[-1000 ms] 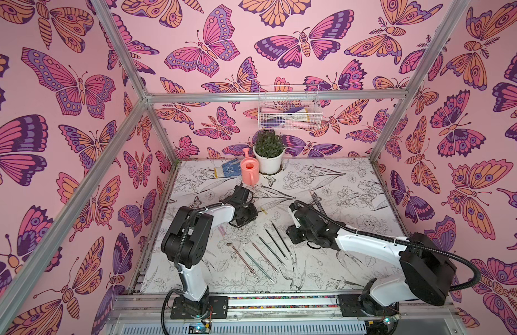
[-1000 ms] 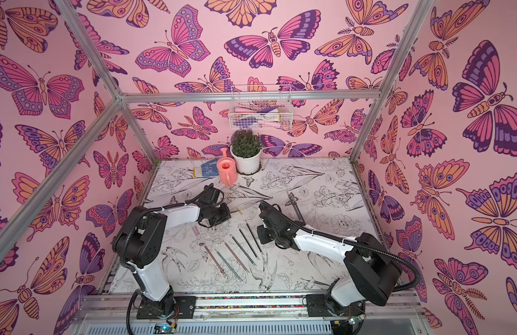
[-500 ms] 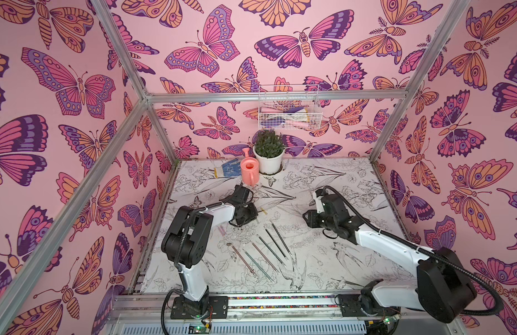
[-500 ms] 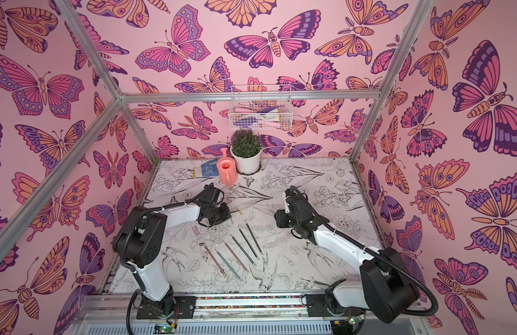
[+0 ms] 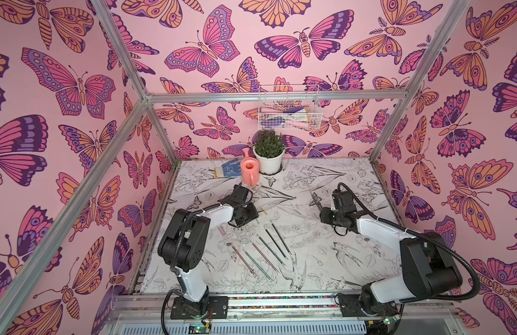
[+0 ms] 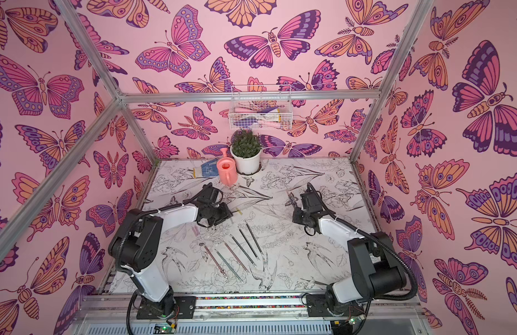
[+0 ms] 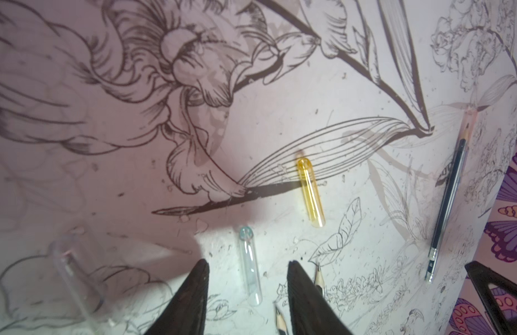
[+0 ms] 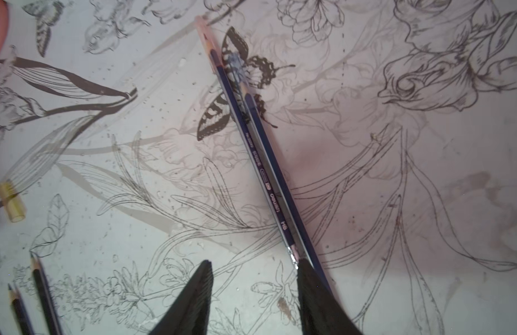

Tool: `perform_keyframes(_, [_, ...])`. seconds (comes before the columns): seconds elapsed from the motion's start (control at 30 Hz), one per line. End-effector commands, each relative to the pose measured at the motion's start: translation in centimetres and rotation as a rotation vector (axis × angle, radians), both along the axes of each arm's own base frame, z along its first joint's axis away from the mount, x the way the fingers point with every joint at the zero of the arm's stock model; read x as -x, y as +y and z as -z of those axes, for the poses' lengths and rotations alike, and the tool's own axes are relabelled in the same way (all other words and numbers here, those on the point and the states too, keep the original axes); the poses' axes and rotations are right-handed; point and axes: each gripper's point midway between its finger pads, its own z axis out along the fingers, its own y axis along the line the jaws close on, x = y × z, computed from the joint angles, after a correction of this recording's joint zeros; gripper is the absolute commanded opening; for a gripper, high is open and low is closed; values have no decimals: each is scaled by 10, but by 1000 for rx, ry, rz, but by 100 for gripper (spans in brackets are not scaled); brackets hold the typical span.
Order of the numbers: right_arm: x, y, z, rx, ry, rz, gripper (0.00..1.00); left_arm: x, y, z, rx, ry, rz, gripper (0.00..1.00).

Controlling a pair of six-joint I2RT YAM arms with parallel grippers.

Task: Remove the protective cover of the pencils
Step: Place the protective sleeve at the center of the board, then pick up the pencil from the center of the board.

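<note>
Blurred clear cap (image 7: 74,278); pencils (image 8: 44,293) cropped at the view's edge.

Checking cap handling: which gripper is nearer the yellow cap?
Left. The left gripper is just short of the yellow cap; the right gripper is far off on its opposite side.

- A white pot (image 5: 269,165) holding a green plant, at the twelve o'clock edge of the table (image 5: 324,261).
- A pink watering can (image 5: 249,171) just beside it, at its eight o'clock.
- A blue glove (image 5: 230,171) lying at the can's nine o'clock.
- A white wire basket (image 5: 289,116) on the butterfly wall (image 5: 77,87), at the plant's one o'clock.
</note>
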Motion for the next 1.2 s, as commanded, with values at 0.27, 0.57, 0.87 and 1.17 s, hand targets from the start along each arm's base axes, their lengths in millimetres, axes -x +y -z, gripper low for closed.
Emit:
perform_keyframes(0.27, [-18,8,-5,3,22,-37,33,13,6,-35,42,-65,-14,51])
perform_keyframes(0.57, [-22,5,17,38,108,-23,35,19,15,-65,57,-189,-19,52])
perform_keyframes(0.87, [-26,9,23,25,123,-22,34,20,16,-68,65,-200,-23,53])
perform_keyframes(1.17, [-31,8,21,37,116,-20,34,19,16,-65,77,-186,-24,53])
